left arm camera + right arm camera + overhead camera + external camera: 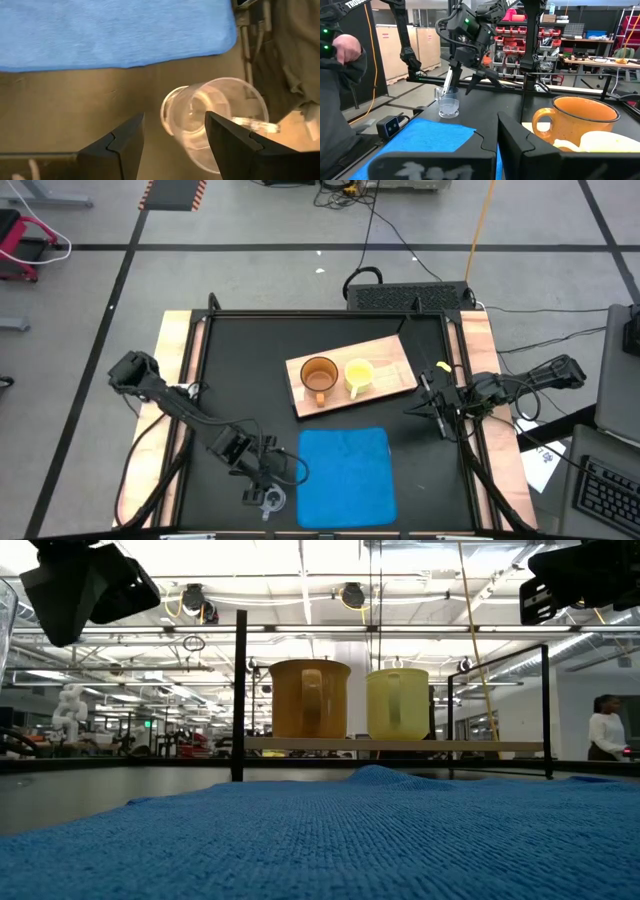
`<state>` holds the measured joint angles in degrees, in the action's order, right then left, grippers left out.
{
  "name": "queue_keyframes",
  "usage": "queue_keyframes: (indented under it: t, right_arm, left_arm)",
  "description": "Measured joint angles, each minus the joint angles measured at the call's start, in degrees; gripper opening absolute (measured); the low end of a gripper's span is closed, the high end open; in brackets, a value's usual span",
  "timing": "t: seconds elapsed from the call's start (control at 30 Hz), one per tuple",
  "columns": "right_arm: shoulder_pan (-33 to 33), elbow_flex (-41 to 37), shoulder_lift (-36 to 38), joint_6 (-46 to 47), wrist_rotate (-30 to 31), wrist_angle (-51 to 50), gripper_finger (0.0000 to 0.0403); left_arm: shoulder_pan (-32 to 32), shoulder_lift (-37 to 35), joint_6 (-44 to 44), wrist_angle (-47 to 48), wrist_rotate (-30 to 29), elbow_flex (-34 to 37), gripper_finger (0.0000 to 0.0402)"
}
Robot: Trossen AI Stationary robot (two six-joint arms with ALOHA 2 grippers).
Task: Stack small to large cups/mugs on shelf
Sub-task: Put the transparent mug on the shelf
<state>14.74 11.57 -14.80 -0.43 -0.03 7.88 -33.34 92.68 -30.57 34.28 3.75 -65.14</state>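
Between our left tool's (172,145) spread fingers stands the small clear plastic cup (212,122) on the dark desk (75,105), beside the blue cloth mat (110,30) — light, thin-walled, slippery, so we'd pinch its rim gently. Right tool (437,402) waits, fingers closed, near the light-wood shelf (395,352).

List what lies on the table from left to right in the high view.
Left gripper at the clear cup → blue mat → amber-brown mug → yellow mug → right gripper. Both mugs stand on the wood shelf.
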Motion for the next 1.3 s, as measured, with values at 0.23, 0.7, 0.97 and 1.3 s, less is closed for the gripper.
queue_keyframes:
  t: [0.23, 0.7, 0.97, 1.3]
  right_arm:
    - [0.0, 0.0, 0.0, 0.0, 0.0, -0.1, 0.0000]
    - [0.0, 0.0, 0.0, 0.0, 0.0, -0.4, 0.0000]
    - [0.0, 0.0, 0.0, 0.1, 0.0, -0.4, 0.0000]
    - [0.0, 0.0, 0.0, 0.1, 0.0, -0.7, 0.0000]
  left_arm:
    - [0.0, 0.0, 0.1, -1.5, 0.8, 0.0, 0.0209]
    - [-0.1, 0.0, 0.0, -1.5, -0.2, 0.0, 0.0209]
    - [-0.6, 0.0, -0.1, -1.5, -0.2, 0.0, 0.0209]
    - [-2.2, 0.0, -1.2, -1.5, -3.7, 0.0, 0.0209]
